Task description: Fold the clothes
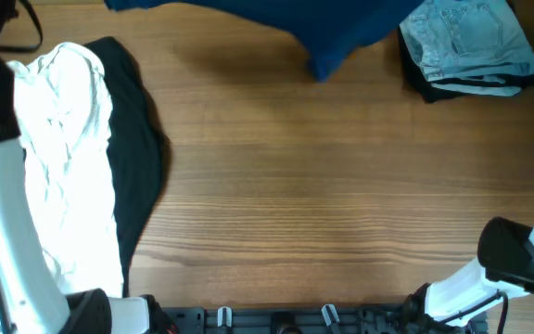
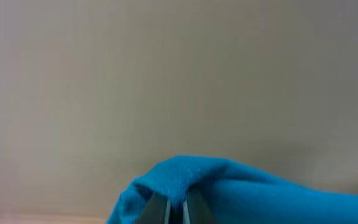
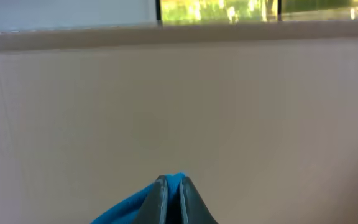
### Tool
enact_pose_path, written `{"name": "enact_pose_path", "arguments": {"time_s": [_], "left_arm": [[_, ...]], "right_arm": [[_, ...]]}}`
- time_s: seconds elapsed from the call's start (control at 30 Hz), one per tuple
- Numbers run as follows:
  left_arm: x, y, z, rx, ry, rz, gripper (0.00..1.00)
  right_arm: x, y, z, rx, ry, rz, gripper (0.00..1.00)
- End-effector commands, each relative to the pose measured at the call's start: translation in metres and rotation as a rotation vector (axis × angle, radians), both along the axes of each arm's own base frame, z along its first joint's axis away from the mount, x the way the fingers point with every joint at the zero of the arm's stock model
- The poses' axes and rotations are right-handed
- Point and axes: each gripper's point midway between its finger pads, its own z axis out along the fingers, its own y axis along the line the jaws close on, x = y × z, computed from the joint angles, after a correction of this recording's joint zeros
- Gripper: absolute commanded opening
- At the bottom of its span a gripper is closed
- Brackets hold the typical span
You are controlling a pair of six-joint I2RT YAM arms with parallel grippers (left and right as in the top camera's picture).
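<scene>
A blue garment hangs lifted above the table's far edge at the top centre of the overhead view. My left gripper is shut on a fold of the blue garment. My right gripper is shut on another edge of the blue garment. Both wrist views face a plain beige wall. Neither set of jaws shows in the overhead view; only the arms do, at the left edge and bottom right.
A pile of white cloth over black cloth lies at the left. A folded stack of light denim on dark clothing sits at the top right. The wooden table fills the middle.
</scene>
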Motion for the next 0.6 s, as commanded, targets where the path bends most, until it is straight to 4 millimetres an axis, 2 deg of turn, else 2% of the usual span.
{"name": "enact_pose_path", "arguments": {"time_s": [0.0, 0.03, 0.1, 0.13, 0.17, 0.23, 0.43, 0.57], "left_arm": [[-0.017, 0.000, -0.063, 0.057, 0.267, -0.014, 0.04], [-0.022, 0.015, -0.104, 0.087, 0.434, 0.059, 0.04], [-0.026, 0.037, -0.158, 0.116, 0.649, 0.157, 0.04], [-0.026, 0.040, -0.179, 0.110, 0.732, 0.158, 0.04], [-0.026, 0.040, -0.195, 0.105, 0.793, 0.152, 0.04], [-0.022, 0.037, -0.220, 0.091, 0.880, 0.126, 0.04], [-0.021, 0.034, -0.219, 0.079, 0.874, 0.112, 0.04], [-0.020, 0.032, -0.219, 0.072, 0.871, 0.098, 0.04]], "right_arm": [[0.040, -0.014, -0.093, -0.005, 0.296, 0.000, 0.04], [0.055, -0.013, -0.142, 0.021, 0.440, 0.046, 0.04], [0.069, -0.012, -0.202, 0.070, 0.612, 0.094, 0.04], [0.071, -0.010, -0.224, 0.096, 0.678, 0.112, 0.04], [0.069, -0.010, -0.232, 0.106, 0.707, 0.114, 0.04], [0.061, -0.009, -0.233, 0.098, 0.729, 0.115, 0.04], [0.046, -0.004, -0.249, 0.120, 0.817, 0.126, 0.04], [0.025, 0.002, -0.258, 0.111, 0.896, 0.140, 0.04]]}}
